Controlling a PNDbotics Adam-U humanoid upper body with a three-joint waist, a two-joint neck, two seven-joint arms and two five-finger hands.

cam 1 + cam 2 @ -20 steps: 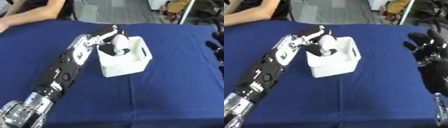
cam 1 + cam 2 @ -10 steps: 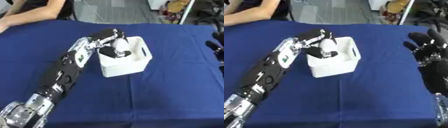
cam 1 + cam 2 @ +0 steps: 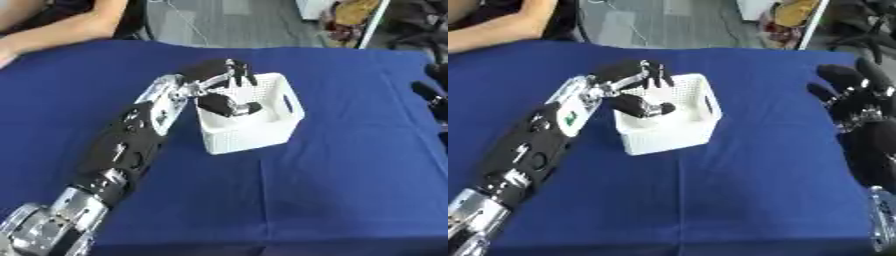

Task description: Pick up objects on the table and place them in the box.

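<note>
1. The left hand (image 3: 219, 75) is hanging over the box (image 3: 280, 120), fingers pointing down into it and spread, thumb stretched out across the inside; it is reading as open, gripping nothing that I can see.
2. Against a second ago, the white thing that was showing between thumb and fingers is no longer showing there; the fingers have straightened and fanned apart; my call is that the thing has just been let go into the box.
3. Where that thing is lying now is hard to say; the inside of the box is white, and the thumb and fingers are covering much of it; nothing of it is showing on the blue surface (image 3: 350, 190), so it is most likely sitting in the box.
4. The box itself is sitting in the same place on the surface, upright, slightly askew to the edges.
5. The right hand (image 3: 859, 102) is idling at the right edge, fingers up and relaxed, well apart from the box; it is showing no change.
6. No other loose object is showing on the surface in these views.
7. What this is meaning for the task: this placing is looking done; the left hand is needing to lift clear of the rim without catching the box wall.
</note>
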